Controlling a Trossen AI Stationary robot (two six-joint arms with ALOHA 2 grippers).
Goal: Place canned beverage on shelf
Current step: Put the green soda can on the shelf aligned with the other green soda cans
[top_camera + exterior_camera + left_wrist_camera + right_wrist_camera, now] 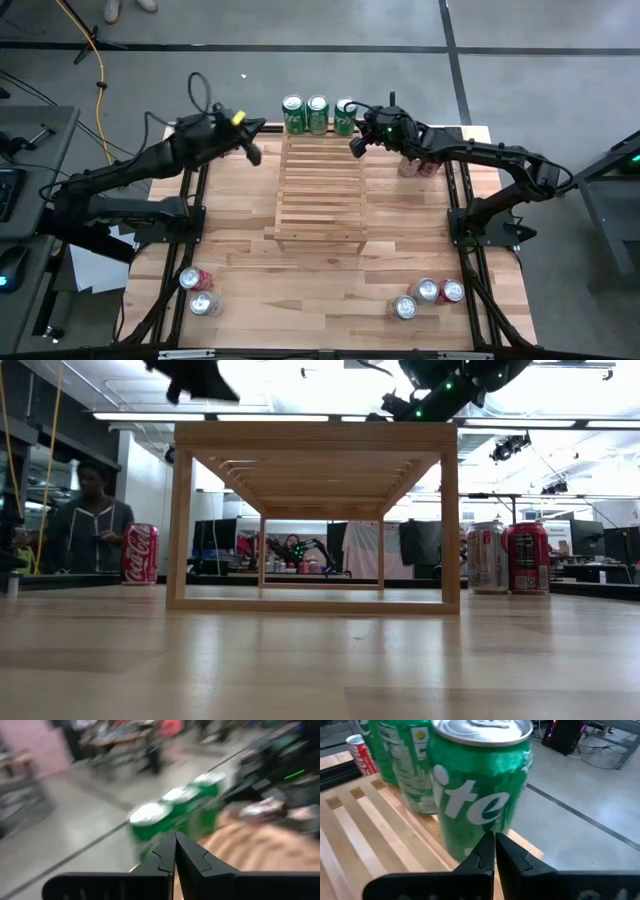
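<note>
The shelf (320, 195), a light wooden slatted rack, stands mid-table. Three green cans (293, 113) (318, 113) (345, 115) stand upright in a row on its far edge rail. My right gripper (495, 837) is shut, its tips right in front of the lower side of the rightmost green can (480, 795). In the high view my right gripper (355, 146) hangs over the shelf's far right corner. My left gripper (256, 154) is shut and hangs in the air off the shelf's far left corner. From my left gripper (175, 837) the green cans (172, 812) show farther off. My right gripper has its shut fingertips (487, 845) close against the lower side wall (470, 837) of the rightmost green can. It comes slanting down from the table's near right. I cannot tell whether the tips touch the can, which stands upright on the shelf.
A red can and a silver can stand at the near left and three cans (428, 296) at the near right. More cans (415, 165) sit under my right arm at the far right. A person (90, 520) stands beyond the table.
</note>
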